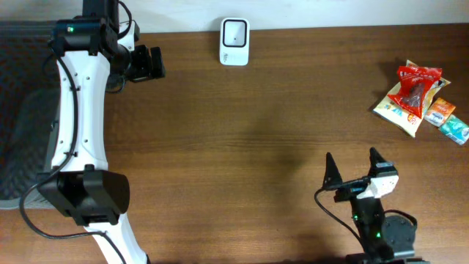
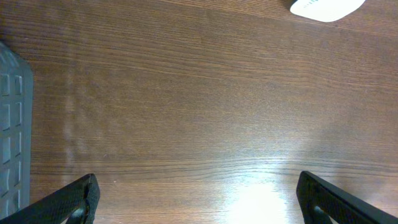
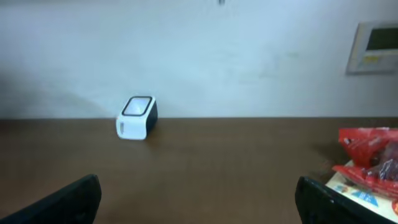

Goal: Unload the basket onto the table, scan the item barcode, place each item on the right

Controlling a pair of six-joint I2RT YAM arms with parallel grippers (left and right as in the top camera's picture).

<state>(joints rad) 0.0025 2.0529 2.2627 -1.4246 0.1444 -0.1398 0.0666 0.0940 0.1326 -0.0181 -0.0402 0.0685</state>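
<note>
We see a glossy, crinkled red packet (image 1: 419, 82) lying on a flat yellow pouch (image 1: 399, 110) at the table's right side. It is well apart from the boxy white scanner (image 1: 234, 42) with its dark window at the far edge. The left gripper (image 1: 156, 64) and right gripper (image 1: 352, 157) both stand spread, holding nothing. The table (image 1: 256, 125) is brown grained wood with a soft sheen, and a pale wall (image 3: 217, 56) rises behind.

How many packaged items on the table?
4, clustered at the right end of the table: a red packet lying on a white-and-yellow packet, an orange packet beside them, and a teal packet at the edge. More may be hidden underneath.
</note>
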